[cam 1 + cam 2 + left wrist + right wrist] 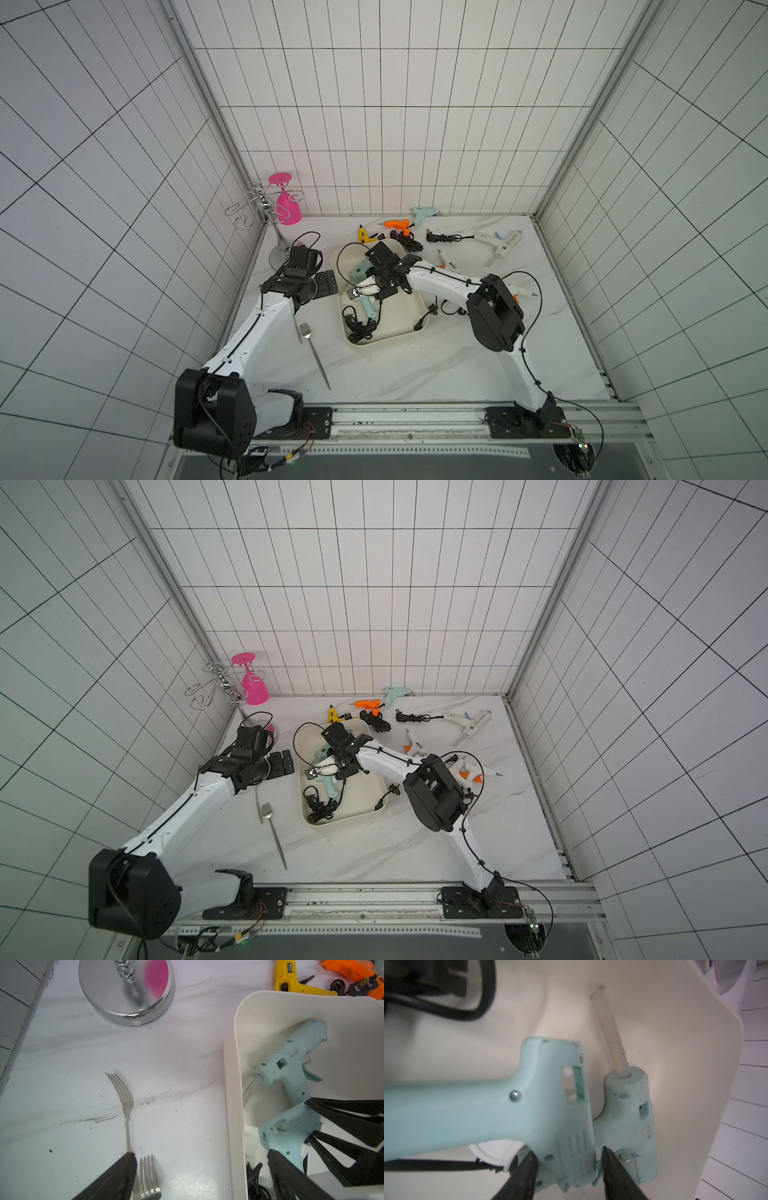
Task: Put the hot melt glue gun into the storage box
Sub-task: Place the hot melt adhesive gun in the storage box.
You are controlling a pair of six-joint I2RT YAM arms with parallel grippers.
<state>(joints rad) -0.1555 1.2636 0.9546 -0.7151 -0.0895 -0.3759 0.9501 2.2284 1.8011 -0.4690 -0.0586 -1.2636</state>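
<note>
My right fingers (614,1174) are parted astride the teal glue gun (529,1109) barrel, gap showing on one side. The gun sits inside the storage box (399,313), handle crosswise to my grip. Way out, I'd say: straight up. My left fingers (116,1178) are wide apart over the desk (187,1064), beside the box.

White arm shells (440,282), black joints (494,320), black cables (248,328)

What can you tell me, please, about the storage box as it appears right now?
The storage box is a shallow cream-white plastic tray with rounded corners and low walls, flat on the marbled table. Two mint glue guns and coiled black cord lie inside; the right pincer straddles one gun.
</note>
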